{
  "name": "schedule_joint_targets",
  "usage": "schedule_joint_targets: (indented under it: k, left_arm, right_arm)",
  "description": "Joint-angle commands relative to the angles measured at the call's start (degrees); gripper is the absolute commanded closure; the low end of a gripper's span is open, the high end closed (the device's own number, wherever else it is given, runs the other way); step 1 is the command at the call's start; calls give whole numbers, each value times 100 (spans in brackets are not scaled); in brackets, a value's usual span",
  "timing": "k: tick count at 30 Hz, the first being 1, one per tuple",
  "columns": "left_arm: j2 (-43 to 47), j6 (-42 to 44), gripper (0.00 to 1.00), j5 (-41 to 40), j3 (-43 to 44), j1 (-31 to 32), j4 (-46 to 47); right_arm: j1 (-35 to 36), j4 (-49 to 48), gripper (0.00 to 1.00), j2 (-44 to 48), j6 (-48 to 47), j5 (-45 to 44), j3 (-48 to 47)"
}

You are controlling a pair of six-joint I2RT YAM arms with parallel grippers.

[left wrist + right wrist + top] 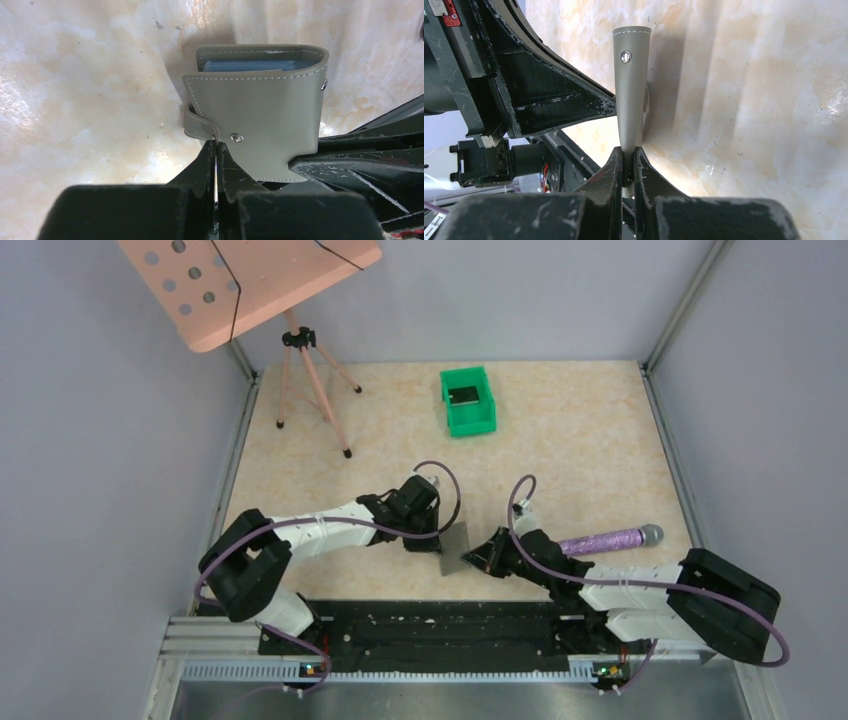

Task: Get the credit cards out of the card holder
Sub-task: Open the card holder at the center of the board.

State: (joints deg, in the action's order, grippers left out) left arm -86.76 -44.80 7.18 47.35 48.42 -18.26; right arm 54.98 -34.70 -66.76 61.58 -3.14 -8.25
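The card holder [455, 549], a small flat grey wallet with white stitching, is held off the table between both arms. In the left wrist view the card holder [260, 120] faces me, and my left gripper [216, 144] is shut on its snap strap [197, 125]. Bluish layers [250, 65] show inside its top edge; I cannot tell whether they are the credit cards. In the right wrist view the card holder [630, 95] stands edge-on, with my right gripper [628, 151] shut on its near edge. From above, the left gripper [432, 539] and right gripper [479, 558] flank it.
A green bin [470, 424] stands at the back centre with a dark flat thing [464, 395] inside. A purple cylinder [602, 540] lies behind the right arm. A pink perforated board on a tripod [300, 340] stands at the back left. Walls enclose the table.
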Motion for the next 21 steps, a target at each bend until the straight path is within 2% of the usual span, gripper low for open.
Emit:
schedule_joint_targets:
  k: [1, 5, 9, 12, 15, 21]
  left_arm:
    - [130, 162, 100, -181, 77, -13, -115]
    - [259, 172, 100, -374, 86, -11, -278]
    - [409, 197, 100, -473, 36, -13, -360]
    - [510, 66, 100, -246, -152, -10, -83]
    - [606, -85, 100, -48, -417, -11, 183]
    - [837, -254, 100, -205, -770, -16, 346]
  right_arm:
    - [50, -105, 100, 225, -62, -186, 63]
    - [45, 130, 100, 392, -79, -307, 135]
    - [11, 777, 100, 646, -152, -474, 50]
    - [-84, 1759, 82, 943, -320, -704, -235]
    - [-96, 2597, 71, 1316, -619, -983, -546]
    - [-95, 3684, 63, 1561, -802, -1216, -1070]
